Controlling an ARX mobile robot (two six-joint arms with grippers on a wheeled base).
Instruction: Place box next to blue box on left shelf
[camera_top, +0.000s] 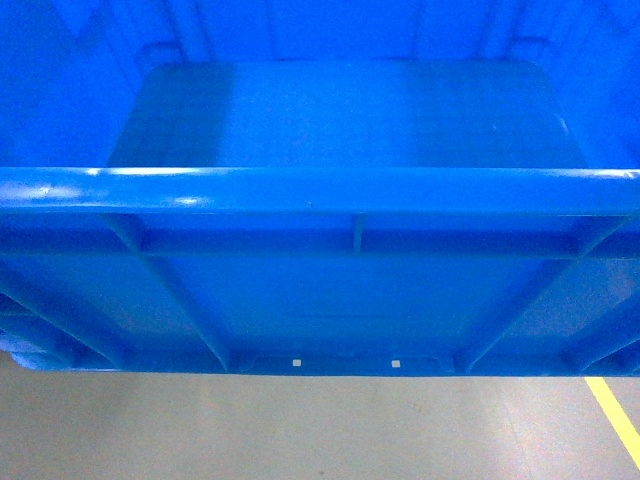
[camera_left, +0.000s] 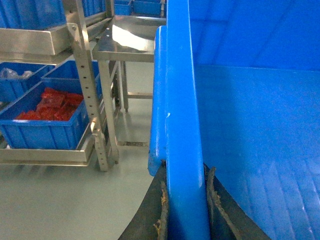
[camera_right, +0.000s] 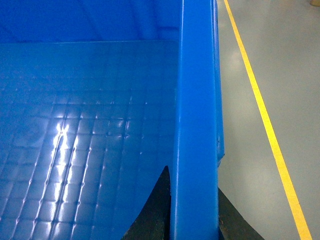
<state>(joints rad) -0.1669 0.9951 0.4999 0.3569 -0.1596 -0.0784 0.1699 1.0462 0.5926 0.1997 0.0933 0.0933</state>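
Now box (camera_top: 340, 110) rim between jaws — left gripper (camera_left: 185, 210), right gripper (camera_right: 192, 210).

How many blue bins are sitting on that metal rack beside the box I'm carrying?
At least 4. One holding red packets on the low deck, one behind it, one at far left, more on the top shelf. Others may be hidden.

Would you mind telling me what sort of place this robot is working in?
Probably a warehouse or factory floor: metal racks holding blue bins of red packets, a smooth grey floor with a yellow line, and a large crate.
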